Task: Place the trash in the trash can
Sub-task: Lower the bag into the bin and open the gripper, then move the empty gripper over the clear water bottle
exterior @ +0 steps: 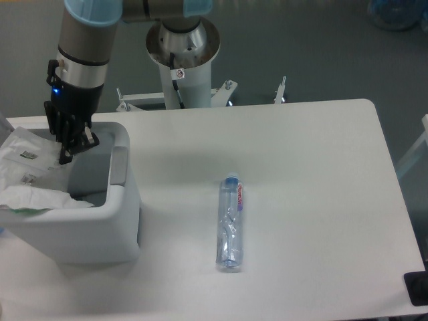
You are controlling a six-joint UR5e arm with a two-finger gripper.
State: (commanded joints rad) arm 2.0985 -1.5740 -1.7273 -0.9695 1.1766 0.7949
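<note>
The white boxy trash can (120, 221) stands at the table's left edge. A wrinkly translucent white plastic bag (30, 177) hangs over its left side, partly inside. My gripper (65, 152) is over the can's opening, starting to open at the bag's upper right corner. The second piece of trash, a clear slim bottle (230, 222) with a blue cap and pink-red label, lies on its side on the table (321, 200), well to the right of the can and far from the gripper.
The arm's round base and pedestal (182, 50) stand behind the table's back edge. A grey tab (118, 166) sits on the can's right rim. A dark object (418, 289) shows at the lower right corner.
</note>
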